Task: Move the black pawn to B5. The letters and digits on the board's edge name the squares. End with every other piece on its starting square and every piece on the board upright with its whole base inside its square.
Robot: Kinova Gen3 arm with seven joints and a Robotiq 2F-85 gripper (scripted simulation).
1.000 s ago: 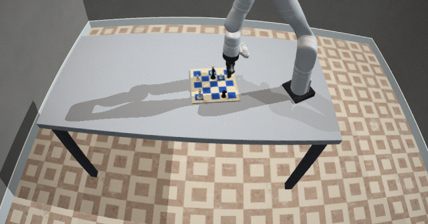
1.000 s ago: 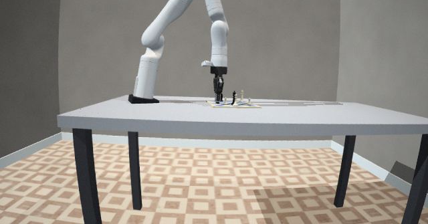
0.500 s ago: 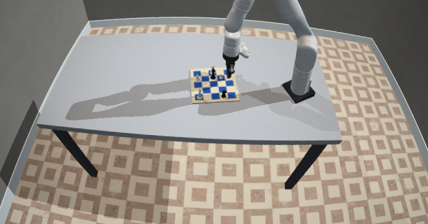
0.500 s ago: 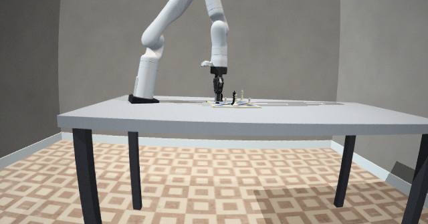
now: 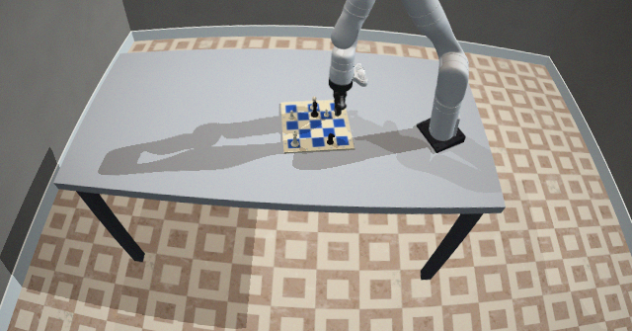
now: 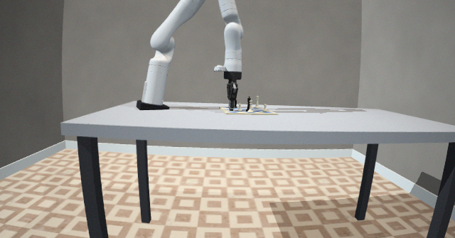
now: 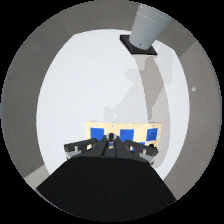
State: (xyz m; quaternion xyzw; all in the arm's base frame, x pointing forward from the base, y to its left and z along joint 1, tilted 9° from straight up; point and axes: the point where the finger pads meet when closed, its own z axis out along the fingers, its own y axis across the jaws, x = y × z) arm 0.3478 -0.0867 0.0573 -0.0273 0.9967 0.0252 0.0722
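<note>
I have the gripper point(image 5: 339, 109) down at the far right corner of the board point(image 5: 346, 145), on the side nearest the arm's base point(image 5: 458, 141). The fingers are closed on something small and dark, which I take to be the pawn point(image 5: 339, 112); it is nearly hidden between them, so I cannot see its shape. In the exterior view the gripper point(image 6: 232, 104) hangs straight down with its tip at or just above the board point(image 6: 270, 113); I cannot tell whether the pawn's base touches the square.

What matters now is which way B5 lies from where I hold the piece. The edge letters and digits are too small for me to read in any view, so I cannot name the square under the gripper or the target. I judge the move to be a short slide across the board, not a long carry.

The pawn's long axis is vertical, in line with the fingers, which suits a straight lift and a straight set-down.

One obstacle is a tall black piece point(image 5: 314, 109) in the same far row, to the left of the gripper. A white piece point(image 5: 326, 113) stands between them, slightly nearer the camera. If B5 lies that way, I need to lift above both before crossing. Another black piece point(image 5: 330, 139) and a white one point(image 5: 294, 139) stand well apart in the near row.
</note>
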